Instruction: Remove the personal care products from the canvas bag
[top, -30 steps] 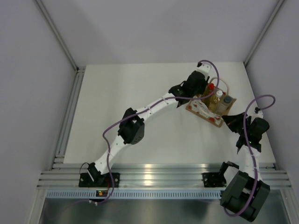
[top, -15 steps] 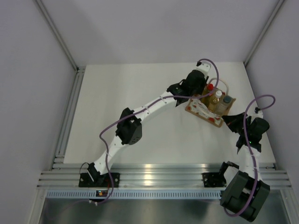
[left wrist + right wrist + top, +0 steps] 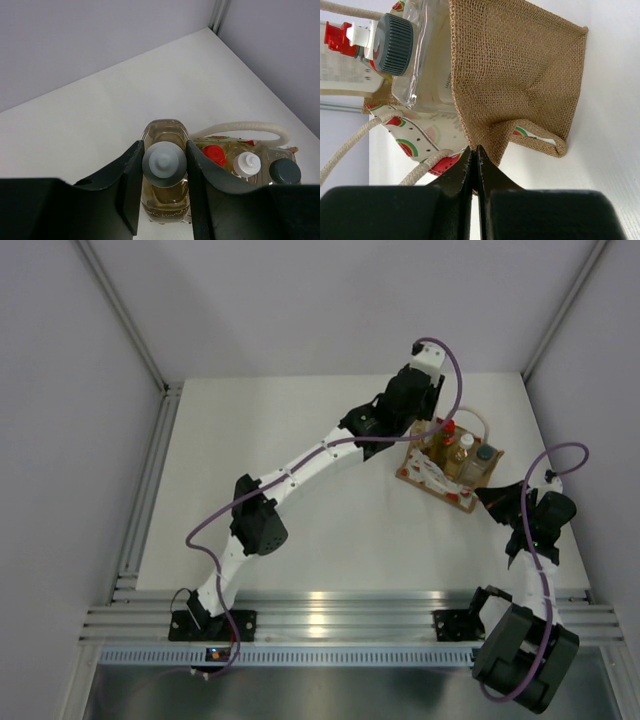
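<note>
Left jaws, hiding its sides, clenched 1 amber bottle between them; right jaws pinched the canvas bag.

White table, canvas bag near its far right corner

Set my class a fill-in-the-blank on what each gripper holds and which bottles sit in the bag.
1. The left gripper is shut on an amber bottle with a ____ cap.
2. The right gripper pinches the canvas bag, whose white panel is printed with ____ slices.
3. Apart from the held one, ____ bottles show in the canvas bag: red cap, white cap, dark grey cap.
Missing words: white; watermelon; three.
</note>
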Action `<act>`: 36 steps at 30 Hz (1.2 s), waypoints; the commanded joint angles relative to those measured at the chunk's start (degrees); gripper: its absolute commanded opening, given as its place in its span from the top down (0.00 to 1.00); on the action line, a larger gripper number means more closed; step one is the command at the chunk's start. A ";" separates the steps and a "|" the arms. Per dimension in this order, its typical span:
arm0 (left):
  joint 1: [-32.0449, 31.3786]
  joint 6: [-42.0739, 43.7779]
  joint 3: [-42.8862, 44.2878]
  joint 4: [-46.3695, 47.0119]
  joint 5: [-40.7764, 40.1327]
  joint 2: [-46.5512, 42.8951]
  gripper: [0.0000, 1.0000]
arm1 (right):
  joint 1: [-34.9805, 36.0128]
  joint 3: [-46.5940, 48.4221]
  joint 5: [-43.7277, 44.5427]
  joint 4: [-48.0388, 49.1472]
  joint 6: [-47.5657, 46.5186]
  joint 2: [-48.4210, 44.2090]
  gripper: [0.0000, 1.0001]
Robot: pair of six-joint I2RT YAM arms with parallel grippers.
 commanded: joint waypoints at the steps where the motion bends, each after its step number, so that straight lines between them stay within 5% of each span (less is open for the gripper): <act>1: 0.78 5.14 2.58 9.85 -10.63 -11.20 1.00 | 0.42 -0.27 1.55 -6.50 -2.14 1.33 1.00; 10: 5.09 7.00 -6.28 7.39 -19.08 -24.03 1.00 | 0.43 0.52 1.47 -6.58 -1.61 1.16 1.00; 20: 21.32 -7.93 -36.07 6.33 -10.47 -38.97 1.00 | 0.42 1.05 1.20 -7.55 -1.96 -0.07 1.00; 24: 25.22 -8.66 -49.32 13.76 -8.97 -41.79 1.00 | 0.42 1.23 1.03 -7.81 -2.05 -0.69 1.00; 36: 26.10 -8.56 -71.42 35.15 -9.32 -43.02 1.00 | 0.42 1.40 -1.70 -7.81 -1.97 -2.01 1.00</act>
